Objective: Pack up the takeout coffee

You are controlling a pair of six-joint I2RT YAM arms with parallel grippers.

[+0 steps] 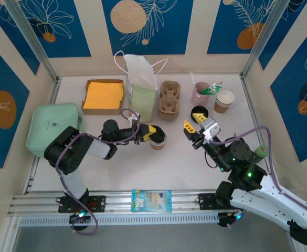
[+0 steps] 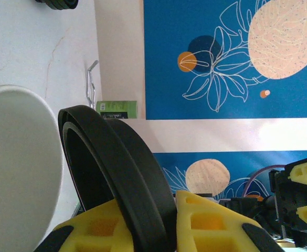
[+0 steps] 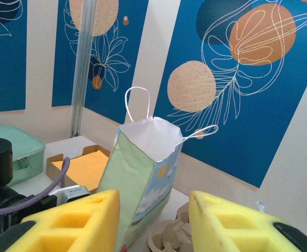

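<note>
The takeout coffee is a short brown paper cup (image 1: 159, 143) standing at mid-table just right of my left gripper (image 1: 153, 133). That gripper is shut on the cup's round black lid (image 1: 157, 135), which it holds at the cup's top. In the left wrist view the black lid (image 2: 116, 168) stands edge-on, pinched between the yellow fingers (image 2: 208, 223) of my left gripper (image 2: 148, 210), with a pale round cup shape (image 2: 17, 173) beside it. My right gripper (image 1: 193, 122) hangs open to the right of the cup. Nothing sits between the jaws of my right gripper (image 3: 153, 215), which faces the paper bag (image 3: 143, 173).
The tall green paper bag (image 1: 141, 89) stands open behind the cup, beside a cardboard cup carrier (image 1: 169, 100). An orange napkin box (image 1: 104, 96) and mint container (image 1: 53, 126) lie left. A pink utensil cup (image 1: 201, 90), lidless cups (image 1: 224, 101) and black lids (image 1: 203, 111) sit right. A snack packet (image 1: 151, 200) lies in front.
</note>
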